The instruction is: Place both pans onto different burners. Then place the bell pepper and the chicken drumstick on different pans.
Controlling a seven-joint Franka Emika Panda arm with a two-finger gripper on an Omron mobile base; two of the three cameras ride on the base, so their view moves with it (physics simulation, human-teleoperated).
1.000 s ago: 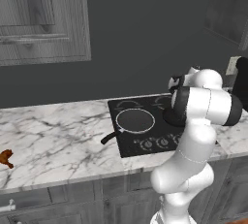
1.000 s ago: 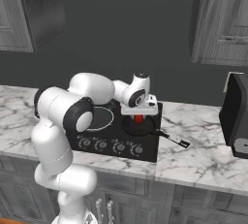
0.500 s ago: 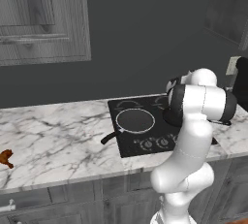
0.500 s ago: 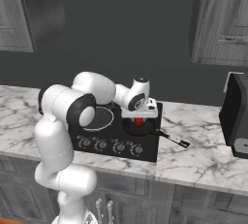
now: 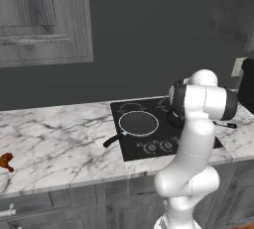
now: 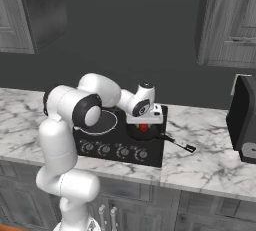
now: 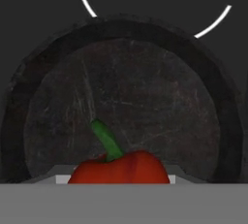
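Marble counter (image 5: 59, 143) with a flat black glass cooktop (image 6: 150, 156): the two-finger gripper (image 6: 144, 123) hangs just above the right-hand round dark frying pan (image 7: 126, 97), closed on the glossy red bell pepper (image 7: 121, 168). Step in hand, judged: placing the pepper; next, release it, then fetch the orange-brown chicken drumstick (image 5: 6, 161) lying far left.

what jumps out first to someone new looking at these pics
The glossy red bell pepper with a green stem sits low in the hand view, just above a round dark scratched frying pan. The end effector hovers over that pan on the black glass cooktop. An orange-brown chicken drumstick lies far left on the marble counter.
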